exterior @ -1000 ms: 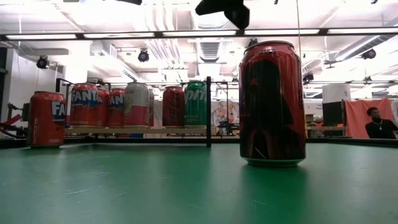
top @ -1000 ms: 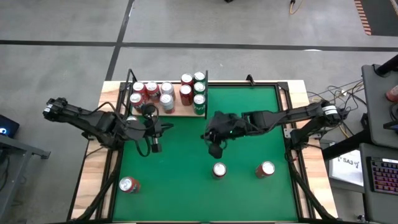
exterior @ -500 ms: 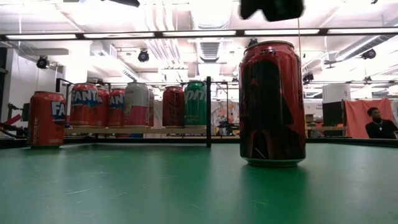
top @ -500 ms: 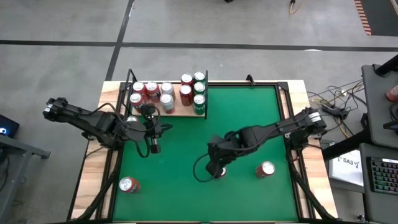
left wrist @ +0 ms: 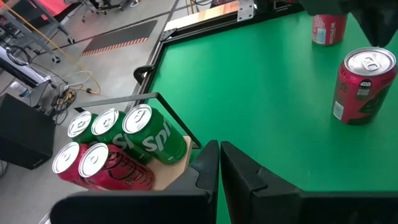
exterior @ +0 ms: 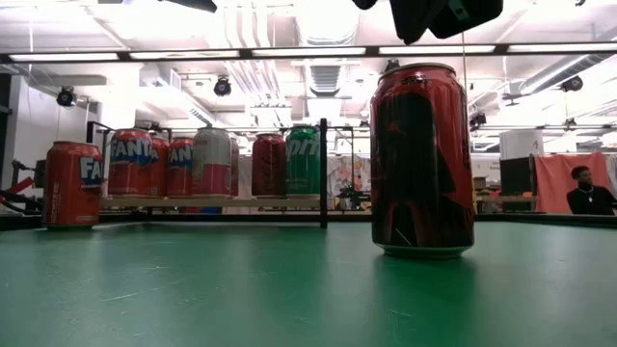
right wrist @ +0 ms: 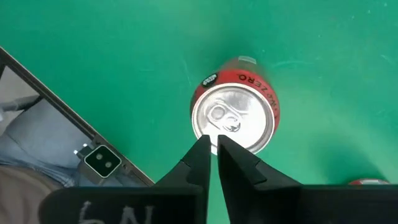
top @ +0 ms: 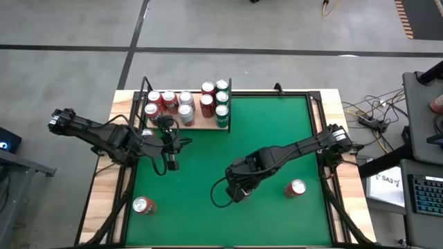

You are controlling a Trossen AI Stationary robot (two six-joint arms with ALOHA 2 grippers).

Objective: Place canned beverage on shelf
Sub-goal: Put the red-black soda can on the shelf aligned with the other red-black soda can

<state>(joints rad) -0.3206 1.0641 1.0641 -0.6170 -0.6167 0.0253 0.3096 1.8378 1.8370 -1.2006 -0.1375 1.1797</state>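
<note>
Hovering over a red can [right wrist: 233,119] | right gripper [right wrist: 211,144] clenched empty, descending so risks toppling it | left gripper [left wrist: 219,163] clenched, idle beside the shelf [top: 201,124]

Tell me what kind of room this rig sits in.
Probably a robotics lab or open workshop: ceiling strip lights, a person at a desk behind the green table, and loose cables on the bare floor.

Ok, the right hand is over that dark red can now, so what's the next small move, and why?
Probably open the right hand before lowering it. Its fingers are shut and sit directly above the dark red can, which stands upright on the green felt, so descending as it is would likely just press on the lid. The left hand waits shut near the shelf.
</note>
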